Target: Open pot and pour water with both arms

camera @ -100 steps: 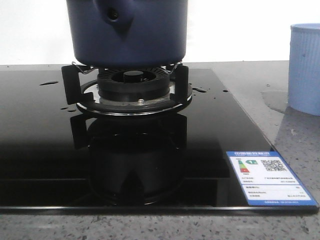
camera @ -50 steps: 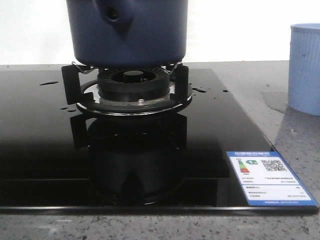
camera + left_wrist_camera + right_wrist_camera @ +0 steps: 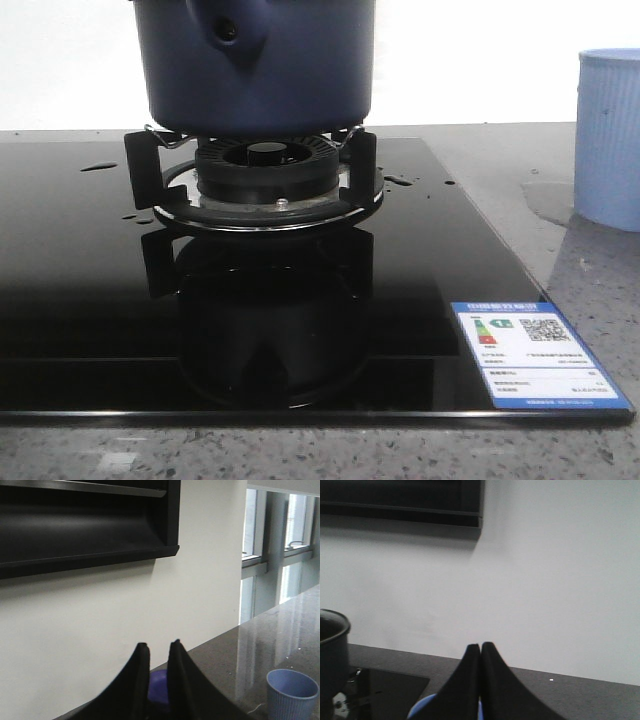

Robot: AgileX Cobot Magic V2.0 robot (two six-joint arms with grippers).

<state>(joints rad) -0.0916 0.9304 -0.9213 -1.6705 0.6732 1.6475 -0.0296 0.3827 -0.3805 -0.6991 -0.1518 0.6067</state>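
The dark navy pot (image 3: 255,70) stands on the burner's supports (image 3: 265,165), its handle stub (image 3: 228,30) facing me and its top cut off by the frame. In the right wrist view the pot (image 3: 332,655) shows a bare rim with no lid on it. My left gripper (image 3: 159,645) is raised near the wall, its fingers closed on a rounded blue-purple piece (image 3: 159,687) that looks like the lid's knob. My right gripper (image 3: 480,645) is shut, tips touching, just above the pale blue cup (image 3: 420,711). Neither gripper shows in the front view.
The pale blue ribbed cup (image 3: 610,140) stands on the grey counter right of the black glass hob (image 3: 100,280). Water drops (image 3: 100,166) lie on the glass, and a label (image 3: 535,355) sits at its front right corner. A dark hood (image 3: 75,525) hangs on the wall.
The whole front view has shifted a hair to the left. The pot and the cup keep their places.
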